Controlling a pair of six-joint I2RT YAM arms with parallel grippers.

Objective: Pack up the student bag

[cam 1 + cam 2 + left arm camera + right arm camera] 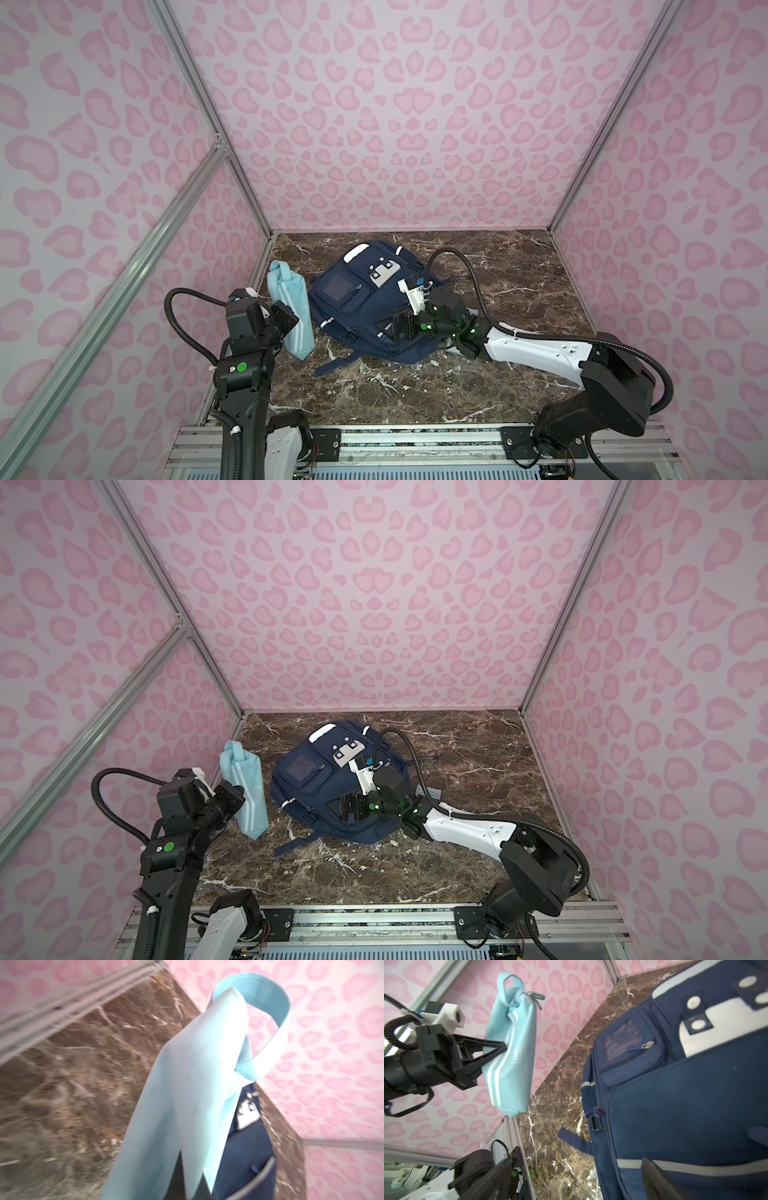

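**Student bag and both grippers.** The student bag [353, 301] [309, 779], navy with white patches and reflective stripes, lay flat and front side up near the middle of the brown marble tabletop [478, 374]. A loose strap [332, 366] trailed from its near edge.

My right gripper [388, 328] [347, 808] hung over the bag's lower front panel, jaws spread wide with nothing between them. Whether the fingertips touched the fabric could not be told. In the right wrist view one dark finger [658, 1180] lay across the bag's grey reflective stripe.

Just beside the bag, on its left in both top views, my left gripper [293, 318] [242, 796] [503, 1048] was pinched tight on the long edge of a light blue pouch [286, 286] [245, 771] [510, 1068]. The pouch stood roughly upright, loop handle uppermost, with two white stripes running its length. Pouch and bag were apart.

The left wrist view was blurred: the pouch [197, 1095] filled its middle, and a strip of the bag [245, 1157] showed behind it. Pink patterned walls [415, 124] enclosed the bag on three sides.
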